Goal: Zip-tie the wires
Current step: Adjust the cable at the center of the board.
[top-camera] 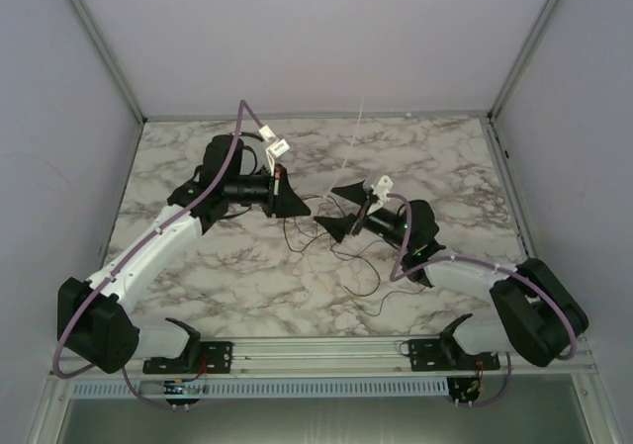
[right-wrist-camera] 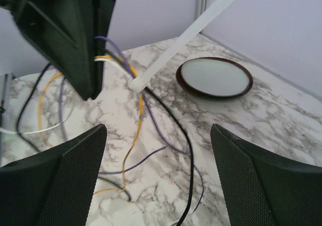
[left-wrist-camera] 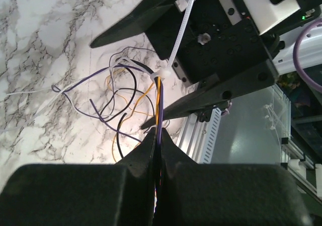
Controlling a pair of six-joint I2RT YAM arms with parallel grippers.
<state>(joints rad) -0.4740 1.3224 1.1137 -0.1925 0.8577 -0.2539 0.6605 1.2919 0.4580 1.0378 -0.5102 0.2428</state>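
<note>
Found wires clamped in tight-closed left gripper over mid-table, zip tie looped round them, tail slanting up. Found right gripper just beside, spread wide, holding nothing. Noted dish beyond, near wall.

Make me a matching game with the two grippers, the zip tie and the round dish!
Things:
1. left gripper
2. right gripper
3. zip tie
4. dish

States:
A. empty, with a dark rim
B. open, holding nothing
C. white, looped round the wires
D. shut on the wires

Pairs: 1-D, 2-B, 3-C, 4-A
</note>
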